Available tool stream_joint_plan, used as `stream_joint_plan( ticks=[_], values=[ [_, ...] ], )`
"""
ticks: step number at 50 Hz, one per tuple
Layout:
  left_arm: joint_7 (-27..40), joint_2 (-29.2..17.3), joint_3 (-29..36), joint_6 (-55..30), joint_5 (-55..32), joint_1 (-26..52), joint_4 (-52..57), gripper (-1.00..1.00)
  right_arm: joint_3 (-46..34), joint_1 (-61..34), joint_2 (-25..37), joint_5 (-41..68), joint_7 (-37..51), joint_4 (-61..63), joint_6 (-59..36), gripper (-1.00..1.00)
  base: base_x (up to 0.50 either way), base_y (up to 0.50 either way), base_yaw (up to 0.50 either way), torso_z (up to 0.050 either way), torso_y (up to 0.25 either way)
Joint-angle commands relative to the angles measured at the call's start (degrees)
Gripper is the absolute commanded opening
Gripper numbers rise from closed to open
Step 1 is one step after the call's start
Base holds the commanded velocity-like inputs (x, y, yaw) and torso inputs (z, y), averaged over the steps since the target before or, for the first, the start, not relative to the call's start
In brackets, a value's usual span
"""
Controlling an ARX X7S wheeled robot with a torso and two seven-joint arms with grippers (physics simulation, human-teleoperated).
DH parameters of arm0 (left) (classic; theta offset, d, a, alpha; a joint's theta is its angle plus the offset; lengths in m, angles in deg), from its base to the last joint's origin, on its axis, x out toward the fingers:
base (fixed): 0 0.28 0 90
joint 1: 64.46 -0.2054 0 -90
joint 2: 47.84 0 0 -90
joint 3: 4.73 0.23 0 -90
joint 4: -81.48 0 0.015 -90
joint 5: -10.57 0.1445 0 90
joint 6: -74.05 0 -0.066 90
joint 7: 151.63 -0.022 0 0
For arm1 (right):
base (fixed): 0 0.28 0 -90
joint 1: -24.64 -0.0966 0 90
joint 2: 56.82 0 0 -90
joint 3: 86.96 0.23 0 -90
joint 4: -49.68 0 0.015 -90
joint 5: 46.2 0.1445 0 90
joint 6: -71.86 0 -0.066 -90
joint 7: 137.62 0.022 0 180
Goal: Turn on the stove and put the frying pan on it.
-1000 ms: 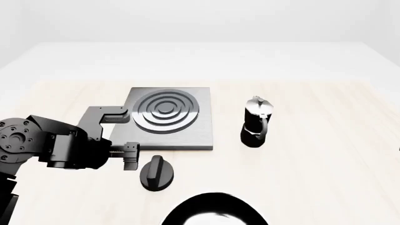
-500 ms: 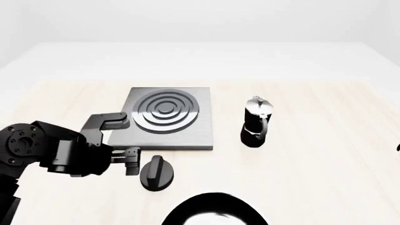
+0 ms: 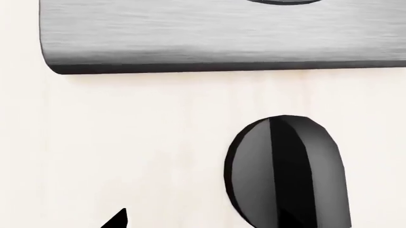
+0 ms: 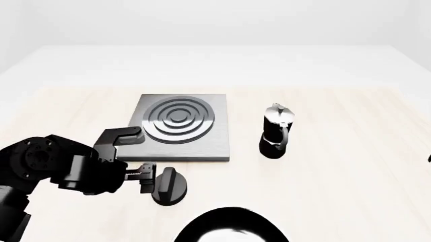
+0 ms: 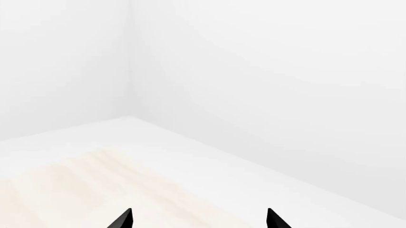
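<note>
Reaching for the knob point(image 4: 168, 186) just in front of the stove point(image 4: 180, 128), left hand point(image 4: 138, 159) is sitting wide, one finger touching it; risking shoving it sideways. Frying pan point(image 4: 229, 227) is waiting near counter point(image 4: 350, 171) edge. Right hand point(image 5: 198, 219) is parted, empty.

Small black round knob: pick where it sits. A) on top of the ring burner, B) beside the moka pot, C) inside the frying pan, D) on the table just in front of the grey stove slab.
D: the small black round knob lies on the pale table, apart from the near edge of the flat grey metal stove slab, with the left gripper beside it.
</note>
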Motion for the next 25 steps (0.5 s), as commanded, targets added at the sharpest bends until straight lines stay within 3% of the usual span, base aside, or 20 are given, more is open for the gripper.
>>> stream_joint_plan(
  ticks=[1, 25],
  values=[
    [-3.08, 1.37, 2.01, 1.05, 2.21, 0.06, -2.23, 1.0, 0.16, -0.04, 0.17, 0.17, -0.01, 0.37, -0.25, 1.0, 0.0, 0.0, 0.0, 0.0, 0.0],
    [-7.1, 3.41, 5.07, 3.17, 5.7, 0.06, -6.25, 1.0, 0.15, -0.04, 0.17, 0.46, 0.11, 0.24, -0.26, 1.0, 0.0, 0.0, 0.0, 0.0, 0.0]
  ],
)
